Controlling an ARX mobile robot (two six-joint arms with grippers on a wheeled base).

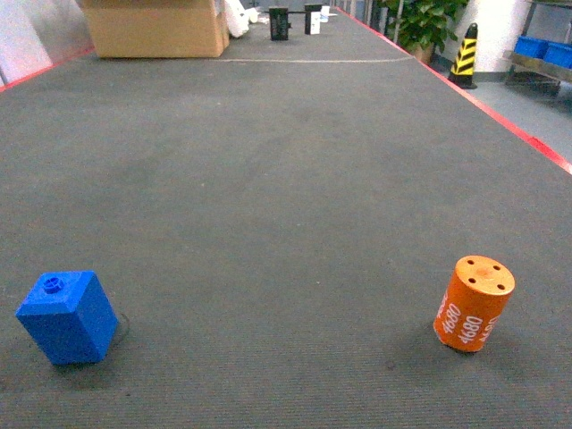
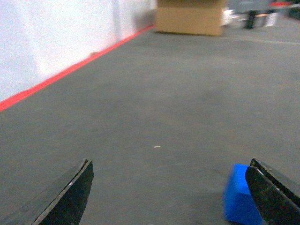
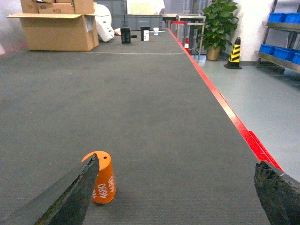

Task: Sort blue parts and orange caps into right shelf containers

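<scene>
Both pincers gape, released – left pincer [image 2: 171, 192] beside the blue block [image 2: 240, 201], right pincer [image 3: 180, 192] near the orange cap [image 3: 102, 178].

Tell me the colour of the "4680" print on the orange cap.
White, on the orange cap side; clearest in the head view.

Near left: solid blue block [image 1: 69, 317]. Near right: orange cap [image 1: 474, 303] with white "4680" print. Dark grey carpet [image 1: 268, 179] edged by a red stripe [image 1: 500, 116]. Far right: yellow-and-black striped cone [image 1: 465, 54], blue crates [image 1: 545, 49]. Far left: brown cardboard box [image 1: 156, 27].
</scene>
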